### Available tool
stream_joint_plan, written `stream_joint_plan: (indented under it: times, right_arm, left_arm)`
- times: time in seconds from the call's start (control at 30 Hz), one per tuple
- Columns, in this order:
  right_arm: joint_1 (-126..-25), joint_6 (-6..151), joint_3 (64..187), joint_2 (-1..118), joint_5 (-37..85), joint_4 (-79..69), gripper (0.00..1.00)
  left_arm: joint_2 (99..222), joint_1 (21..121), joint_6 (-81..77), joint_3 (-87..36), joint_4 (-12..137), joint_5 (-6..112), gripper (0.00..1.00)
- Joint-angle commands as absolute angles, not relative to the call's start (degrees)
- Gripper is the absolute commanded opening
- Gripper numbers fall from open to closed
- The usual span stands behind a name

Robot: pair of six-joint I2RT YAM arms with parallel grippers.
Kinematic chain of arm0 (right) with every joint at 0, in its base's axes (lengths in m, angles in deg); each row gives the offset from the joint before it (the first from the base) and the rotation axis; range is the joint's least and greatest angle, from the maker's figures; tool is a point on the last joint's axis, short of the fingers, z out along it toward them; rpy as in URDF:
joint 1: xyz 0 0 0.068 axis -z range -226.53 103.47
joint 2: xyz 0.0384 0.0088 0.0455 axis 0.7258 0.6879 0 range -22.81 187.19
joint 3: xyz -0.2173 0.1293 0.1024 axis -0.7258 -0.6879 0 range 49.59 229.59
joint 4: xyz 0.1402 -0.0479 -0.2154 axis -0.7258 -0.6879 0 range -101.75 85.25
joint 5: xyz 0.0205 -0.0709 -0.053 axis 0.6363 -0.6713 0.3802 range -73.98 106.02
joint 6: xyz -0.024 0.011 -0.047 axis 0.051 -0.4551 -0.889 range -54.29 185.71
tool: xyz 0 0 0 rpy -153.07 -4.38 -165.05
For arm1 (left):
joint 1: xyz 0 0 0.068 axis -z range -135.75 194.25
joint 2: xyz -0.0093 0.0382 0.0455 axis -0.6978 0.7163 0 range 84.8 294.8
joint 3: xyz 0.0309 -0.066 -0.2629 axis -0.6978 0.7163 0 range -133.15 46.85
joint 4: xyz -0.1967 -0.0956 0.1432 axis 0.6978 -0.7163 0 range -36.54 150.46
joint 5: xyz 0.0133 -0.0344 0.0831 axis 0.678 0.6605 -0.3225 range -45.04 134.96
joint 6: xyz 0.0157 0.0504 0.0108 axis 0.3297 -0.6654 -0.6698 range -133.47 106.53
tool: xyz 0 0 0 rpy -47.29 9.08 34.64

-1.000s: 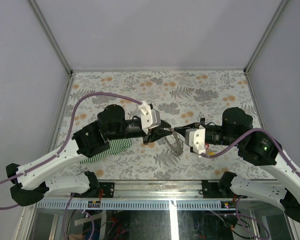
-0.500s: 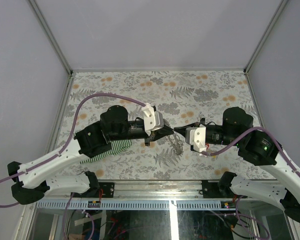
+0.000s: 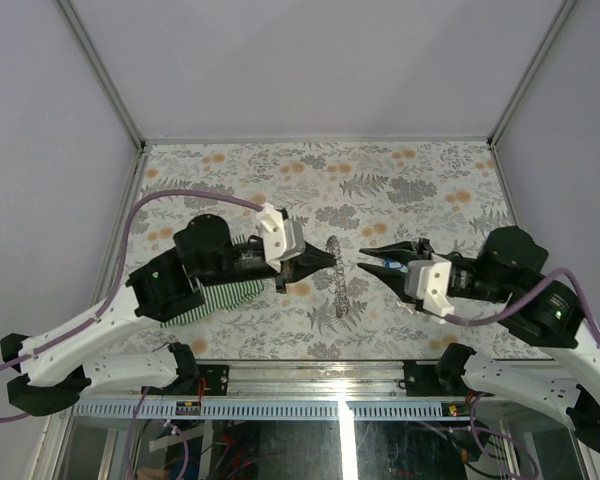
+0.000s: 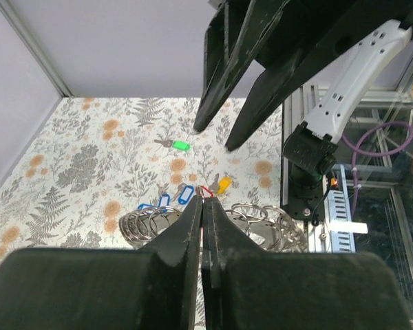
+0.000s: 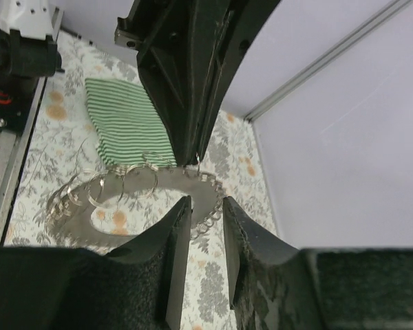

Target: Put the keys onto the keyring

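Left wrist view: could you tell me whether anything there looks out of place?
The green plastic key tag lies alone on the floral table, apart from the blue, red and yellow tags clustered near the silvery metal keyring. Nothing else stands out.

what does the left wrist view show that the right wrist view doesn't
Only the left wrist view shows the green key tag, the blue key tags and the yellow key tag. Only the right wrist view shows the green striped cloth. Both show the keyring, pinched by the shut left gripper, and the open right gripper.
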State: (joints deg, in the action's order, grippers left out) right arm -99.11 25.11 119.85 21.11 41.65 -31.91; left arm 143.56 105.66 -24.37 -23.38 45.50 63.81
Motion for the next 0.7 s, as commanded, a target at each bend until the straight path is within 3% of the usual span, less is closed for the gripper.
stream_joint_plan:
  times: [0.0, 0.17, 0.67]
  right_arm:
    - [-99.5, 30.2, 118.4, 17.6, 43.6, -24.2, 0.32]
    - [-99.5, 35.8, 115.3, 15.4, 44.5, -19.7, 0.33]
    - [-99.4, 55.0, 102.2, 14.9, 57.7, 13.8, 0.33]
  left_arm:
    - [139.2, 105.9, -20.8, -23.5, 51.3, 64.3, 0.00]
    - [136.7, 105.9, -19.5, -22.9, 52.1, 68.1, 0.00]
    - [136.5, 105.8, -22.4, -25.7, 51.8, 77.7, 0.00]
